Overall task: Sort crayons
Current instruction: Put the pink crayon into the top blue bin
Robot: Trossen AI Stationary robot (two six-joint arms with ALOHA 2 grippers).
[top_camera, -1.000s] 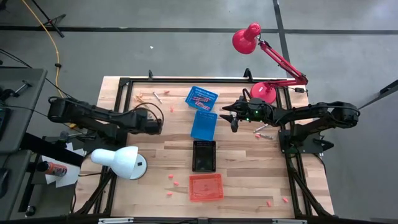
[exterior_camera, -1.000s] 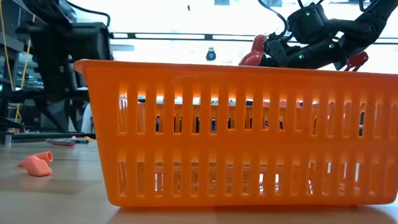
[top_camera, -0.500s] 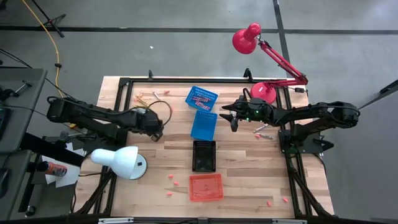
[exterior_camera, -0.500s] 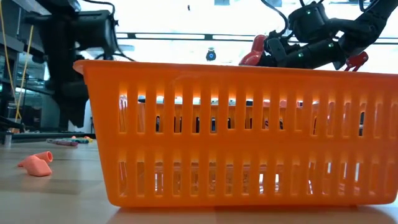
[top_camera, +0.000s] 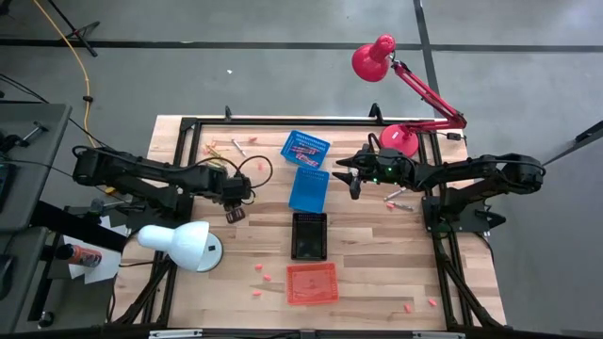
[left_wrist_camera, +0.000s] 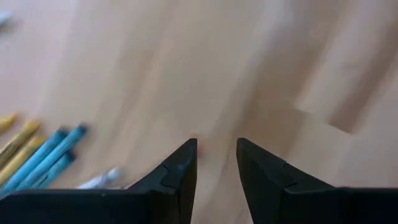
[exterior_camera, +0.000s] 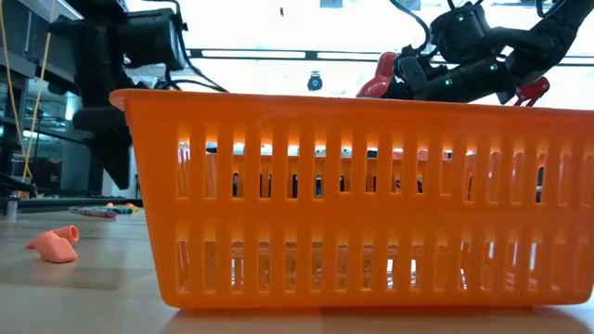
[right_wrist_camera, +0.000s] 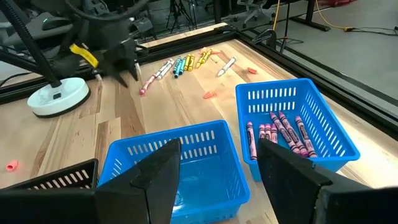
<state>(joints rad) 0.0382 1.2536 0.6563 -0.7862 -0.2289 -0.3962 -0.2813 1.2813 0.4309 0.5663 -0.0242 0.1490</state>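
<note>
Loose crayons (right_wrist_camera: 180,64) lie in a cluster on the wood surface (top_camera: 254,250) near its far-left corner: yellow, blue and a white one, seen close in the left wrist view (left_wrist_camera: 46,155). Another batch of pink/red crayons (right_wrist_camera: 280,132) sits inside the far blue basket (top_camera: 305,148). The second blue basket (top_camera: 309,189) sits just beside it, nearer the middle, then a black basket (top_camera: 309,235) and an orange basket (top_camera: 312,282) in a row toward the near edge.

Left gripper (top_camera: 233,213) hangs low over bare wood, near the loose crayons but apart from them, fingers narrowly parted, nothing between them. Right gripper (top_camera: 355,182) hovers just beside the second blue basket, fingers about half open, empty.

White lamp (top_camera: 181,244) stands at the left edge, red lamp (top_camera: 400,138) at the far right. Small pink bits (top_camera: 267,275) are scattered near the orange basket.
</note>
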